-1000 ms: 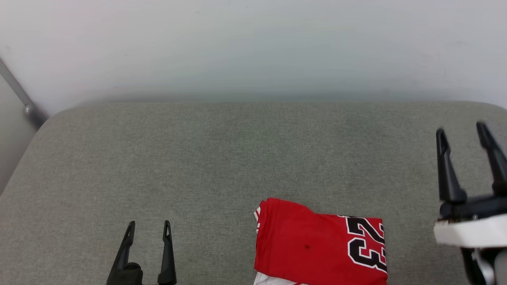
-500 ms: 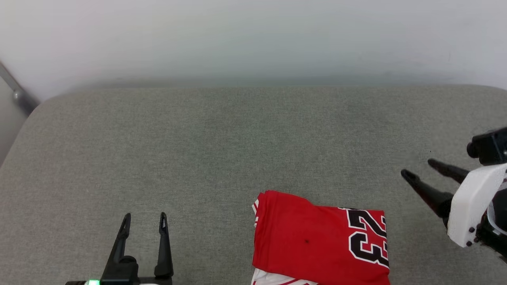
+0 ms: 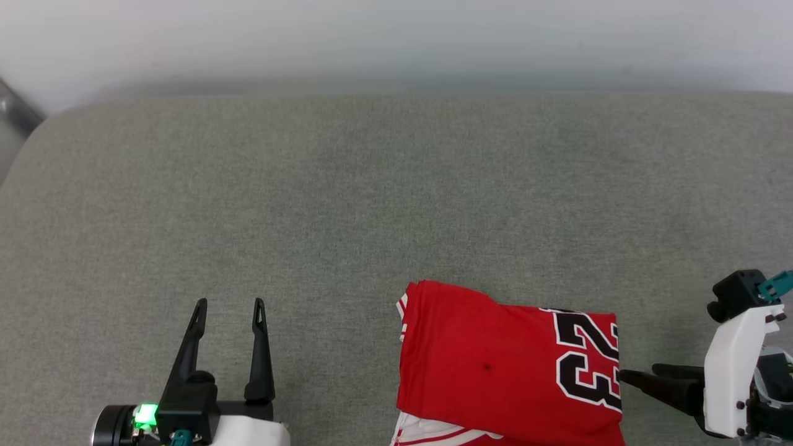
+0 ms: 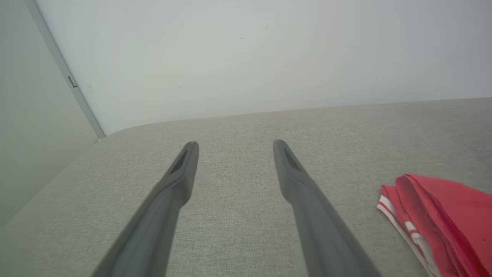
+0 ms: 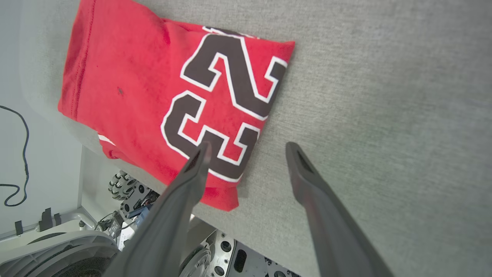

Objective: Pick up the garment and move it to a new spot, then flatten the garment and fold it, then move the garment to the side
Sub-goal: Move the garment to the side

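The garment (image 3: 495, 365), a red jersey with a dark white-outlined "23", lies folded near the front edge of the grey cushion (image 3: 372, 186); white trim peeks out beneath it. It also appears in the left wrist view (image 4: 442, 215) and the right wrist view (image 5: 134, 88). My right gripper (image 3: 638, 373) points left at the garment's right edge and is open. Seen from its wrist (image 5: 249, 145), one finger is over the number and the other over bare cushion. My left gripper (image 3: 229, 303) stands open and empty at the lower left, well left of the garment (image 4: 235, 143).
A pale wall (image 3: 396, 37) runs behind the cushion. A metal strip (image 4: 65, 73) marks the wall corner at the far left. Below the cushion's front edge are my wheeled base (image 5: 127, 192) and a dark cable (image 5: 19, 154) on the floor.
The head camera has tilted down. My right gripper has swung from pointing up at the far right to lying low, pointing left at the garment's right edge. The garment has not moved.
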You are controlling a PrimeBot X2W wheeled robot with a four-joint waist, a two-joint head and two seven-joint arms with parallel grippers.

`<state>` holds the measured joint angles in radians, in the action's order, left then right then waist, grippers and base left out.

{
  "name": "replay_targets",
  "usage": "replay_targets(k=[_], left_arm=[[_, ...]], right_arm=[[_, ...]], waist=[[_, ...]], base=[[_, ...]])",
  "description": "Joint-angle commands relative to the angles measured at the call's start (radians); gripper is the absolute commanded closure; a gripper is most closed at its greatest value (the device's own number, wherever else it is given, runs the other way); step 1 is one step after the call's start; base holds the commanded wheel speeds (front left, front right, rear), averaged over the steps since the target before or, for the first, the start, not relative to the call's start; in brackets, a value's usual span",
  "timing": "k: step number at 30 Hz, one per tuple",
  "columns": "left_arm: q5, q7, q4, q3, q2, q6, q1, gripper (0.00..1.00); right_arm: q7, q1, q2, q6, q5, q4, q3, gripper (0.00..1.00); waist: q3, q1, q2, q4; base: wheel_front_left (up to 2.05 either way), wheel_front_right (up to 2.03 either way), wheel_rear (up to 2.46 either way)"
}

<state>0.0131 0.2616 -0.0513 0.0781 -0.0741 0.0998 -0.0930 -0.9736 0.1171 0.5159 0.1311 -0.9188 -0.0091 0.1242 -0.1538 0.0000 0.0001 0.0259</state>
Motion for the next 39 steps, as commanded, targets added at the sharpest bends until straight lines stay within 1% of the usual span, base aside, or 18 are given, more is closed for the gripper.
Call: replay_targets(k=[1, 4, 6, 7, 13, 16, 17, 18, 19, 26, 31, 32, 33, 39], left_arm=[[-0.002, 0.004, -0.004, 0.000, 0.004, -0.003, 0.017, 0.00], [-0.003, 0.004, -0.006, 0.003, 0.005, -0.003, 0.038, 0.00], [-0.001, 0.004, -0.006, 0.006, 0.006, -0.005, 0.051, 0.00], [0.000, 0.004, -0.001, 0.010, 0.007, -0.009, 0.073, 0.00], [0.002, 0.004, 0.004, 0.016, 0.011, -0.009, 0.102, 0.00], [0.002, 0.004, 0.006, 0.019, 0.012, -0.008, 0.104, 0.00], [0.002, 0.004, 0.007, 0.020, 0.012, -0.008, 0.105, 0.00], [0.002, 0.004, 0.008, 0.020, 0.013, -0.007, 0.106, 0.00], [0.001, 0.004, 0.008, 0.021, 0.013, -0.006, 0.105, 0.00], [0.003, 0.004, 0.025, 0.019, 0.016, -0.004, 0.080, 0.00], [0.006, 0.004, 0.028, 0.009, 0.016, -0.001, 0.056, 0.00], [0.006, 0.004, 0.018, -0.002, 0.016, 0.002, 0.038, 0.00], [0.005, 0.004, 0.008, -0.010, 0.015, 0.003, 0.016, 0.00], [0.001, 0.003, -0.012, -0.034, 0.008, -0.001, 0.013, 0.00]], right_arm=[[-0.001, -0.003, -0.011, -0.001, -0.008, 0.009, 0.001, 0.00], [0.001, 0.021, -0.042, -0.001, -0.033, 0.037, 0.001, 0.00], [-0.003, 0.031, -0.054, -0.001, -0.049, 0.050, 0.013, 0.00], [0.004, 0.045, -0.071, -0.001, -0.066, 0.072, 0.033, 0.00], [0.014, 0.049, -0.082, -0.001, -0.093, 0.119, 0.114, 0.00], [0.019, 0.054, -0.069, -0.001, -0.101, 0.123, 0.156, 0.00], [0.027, 0.055, -0.063, -0.001, -0.104, 0.122, 0.167, 0.13], [0.035, 0.060, -0.056, -0.001, -0.108, 0.117, 0.177, 0.74], [0.044, 0.065, -0.048, -0.001, -0.112, 0.112, 0.185, 1.00], [0.120, 0.118, 0.045, -0.001, -0.123, 0.055, 0.231, 1.00], [0.157, 0.161, 0.116, -0.001, -0.121, 0.004, 0.267, 1.00], [0.160, 0.199, 0.163, -0.001, -0.114, -0.035, 0.295, 1.00], [0.157, 0.238, 0.211, -0.001, -0.100, -0.069, 0.320, 1.00], [0.172, 0.320, 0.311, -0.001, -0.044, -0.079, 0.339, 1.00]], waist=[[-0.027, 0.0000, -0.0001, 0.009], [-0.062, 0.0000, -0.0001, 0.020], [-0.086, 0.0000, -0.0001, 0.029], [-0.116, 0.0000, -0.0001, 0.042], [-0.146, 0.0000, -0.0001, 0.063], [-0.151, 0.0000, -0.0001, 0.069], [-0.151, 0.0000, -0.0001, 0.071], [-0.151, 0.0000, -0.0001, 0.072], [-0.148, 0.0000, -0.0001, 0.073], [-0.100, 0.0000, -0.0001, 0.062], [-0.051, 0.0000, -0.0001, 0.027], [-0.034, 0.0000, -0.0001, -0.019], [-0.031, 0.0000, -0.0001, -0.081], [-0.066, 0.0000, -0.0001, -0.215]], base=[[0.00, 0.00, 0.00], [0.00, 0.00, 0.00], [0.00, 0.00, 0.00], [0.00, 0.00, 0.00], [0.00, 0.00, 0.00], [0.00, 0.00, 0.00], [0.00, 0.00, 0.00], [0.00, 0.00, 0.00], [0.00, 0.00, 0.00], [0.00, 0.00, 0.00], [0.00, 0.00, 0.00], [0.00, 0.00, 0.00], [0.00, 0.00, 0.00], [0.00, 0.00, 0.00]])
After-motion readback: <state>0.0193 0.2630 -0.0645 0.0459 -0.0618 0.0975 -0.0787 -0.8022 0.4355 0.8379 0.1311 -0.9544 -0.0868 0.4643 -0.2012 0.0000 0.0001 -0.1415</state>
